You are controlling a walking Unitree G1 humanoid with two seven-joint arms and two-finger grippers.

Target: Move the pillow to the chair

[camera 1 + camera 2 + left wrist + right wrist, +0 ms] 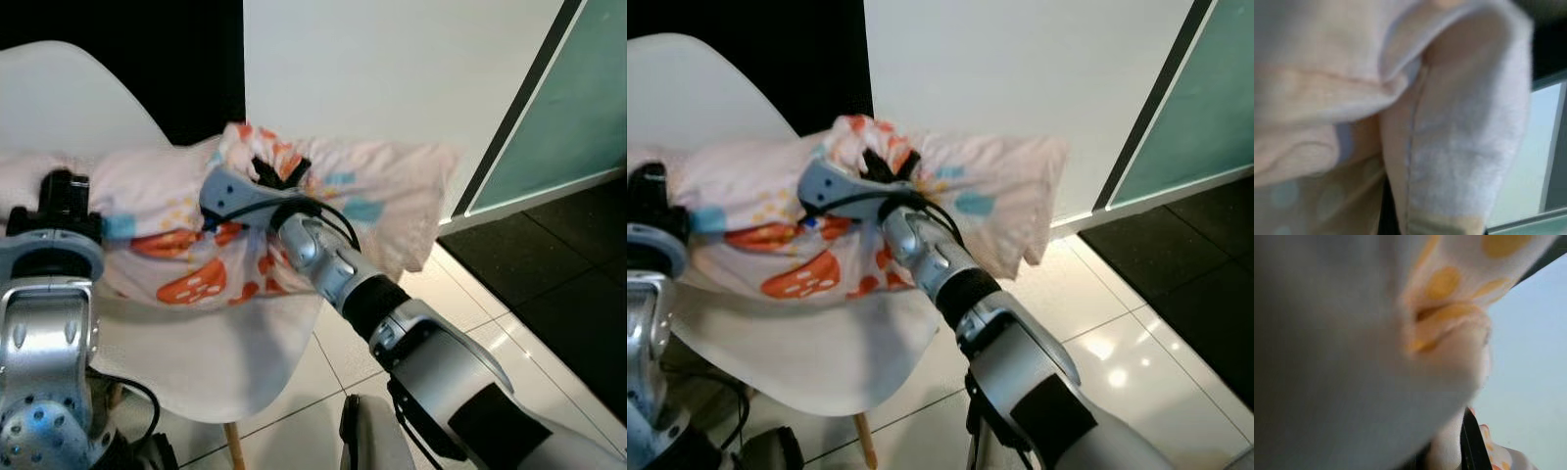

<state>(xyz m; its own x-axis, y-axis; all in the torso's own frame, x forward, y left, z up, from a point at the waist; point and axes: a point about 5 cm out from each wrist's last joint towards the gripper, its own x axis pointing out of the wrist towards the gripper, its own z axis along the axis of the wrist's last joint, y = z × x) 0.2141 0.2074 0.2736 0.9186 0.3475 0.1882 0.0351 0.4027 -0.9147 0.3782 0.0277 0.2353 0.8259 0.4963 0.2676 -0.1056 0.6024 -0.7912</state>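
Pillow (294,225) was bunched up over the chair (211,357) seat. The right gripper (277,168) pinched a fold near its top, while the left gripper (61,196) was against the end nearer the chair back, fingers visible. Honestly the worry was the far end: it hung past the chair's edge, so letting go there could've let it slide to the floor (470,304).

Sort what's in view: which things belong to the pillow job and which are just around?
Job:
pillow
white chair
right pincer, fingers buried in the pillow
left pincer, against the pillow's other end

Just around:
tiled floor
white wall
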